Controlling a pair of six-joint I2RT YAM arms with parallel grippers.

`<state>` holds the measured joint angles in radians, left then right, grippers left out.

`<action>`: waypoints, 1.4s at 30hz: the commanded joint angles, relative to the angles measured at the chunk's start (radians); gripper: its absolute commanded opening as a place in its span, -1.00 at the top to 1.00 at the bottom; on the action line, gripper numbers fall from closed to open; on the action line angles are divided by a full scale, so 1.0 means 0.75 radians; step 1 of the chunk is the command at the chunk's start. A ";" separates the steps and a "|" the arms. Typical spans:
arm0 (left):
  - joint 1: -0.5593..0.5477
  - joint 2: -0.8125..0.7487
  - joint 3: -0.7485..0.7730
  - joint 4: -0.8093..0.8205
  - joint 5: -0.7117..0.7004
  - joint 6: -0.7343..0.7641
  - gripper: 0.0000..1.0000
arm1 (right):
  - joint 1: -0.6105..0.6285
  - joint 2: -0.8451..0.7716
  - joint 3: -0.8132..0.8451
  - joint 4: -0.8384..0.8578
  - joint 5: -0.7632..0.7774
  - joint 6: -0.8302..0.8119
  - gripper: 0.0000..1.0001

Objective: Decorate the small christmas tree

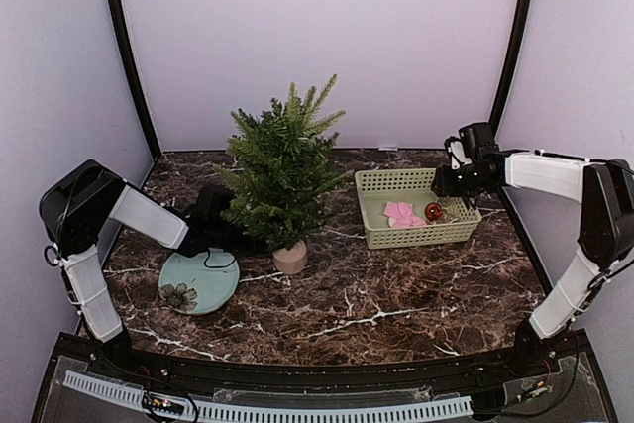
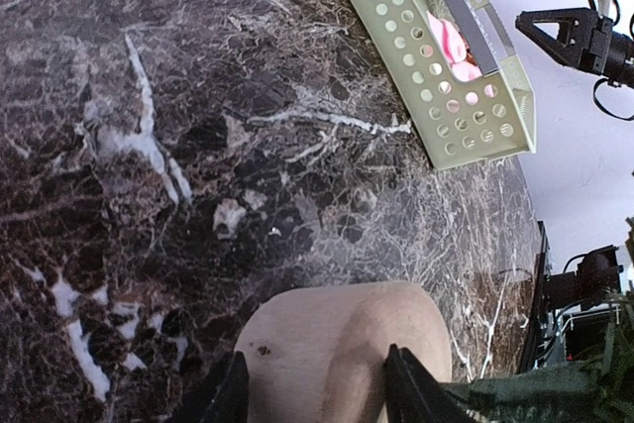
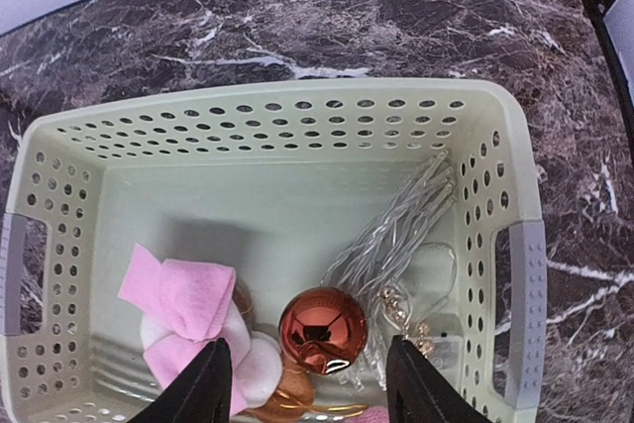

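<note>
The small christmas tree (image 1: pixel 282 170) stands upright mid-table in its beige-pink pot (image 1: pixel 290 258). My left gripper (image 1: pixel 243 237) reaches in low from the left under the branches. In the left wrist view it (image 2: pixel 315 393) is open, its fingertips right at the pot (image 2: pixel 337 344); I cannot tell whether they touch it. My right gripper (image 1: pixel 443 188) hovers over the green basket (image 1: pixel 416 237). In the right wrist view it (image 3: pixel 307 383) is open and empty above a shiny red bauble (image 3: pixel 322 329).
The basket (image 3: pixel 287 96) also holds a pink felt ornament (image 3: pixel 183 294), clear string lights (image 3: pixel 396 235) and a gold bauble (image 3: pixel 287 393). A teal plate (image 1: pixel 203 274) with a flower piece (image 1: pixel 179 294) lies left of the pot. Walls close the back and sides.
</note>
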<state>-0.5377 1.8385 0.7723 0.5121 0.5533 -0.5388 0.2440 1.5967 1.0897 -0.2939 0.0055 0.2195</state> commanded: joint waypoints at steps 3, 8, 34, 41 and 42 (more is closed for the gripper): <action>-0.019 -0.074 -0.080 -0.166 -0.060 0.007 -0.19 | 0.004 0.097 0.063 -0.147 0.142 -0.035 0.02; -0.019 -0.204 -0.086 -0.187 -0.108 -0.002 -0.29 | 0.004 0.221 0.135 -0.154 0.316 -0.020 0.11; -0.019 -0.438 -0.089 -0.252 -0.274 0.004 -0.41 | 0.001 0.664 0.382 -0.098 0.354 0.152 0.00; -0.019 -0.533 -0.069 -0.315 -0.349 0.026 -0.41 | 0.003 0.629 0.410 -0.076 0.248 0.134 0.77; -0.019 -0.544 -0.065 -0.330 -0.358 0.029 -0.41 | 0.003 0.609 0.414 -0.078 0.249 0.128 0.93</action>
<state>-0.5480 1.4967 0.7181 0.3107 0.3286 -0.5407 0.2451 2.0624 1.3788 -0.3424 0.2264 0.3290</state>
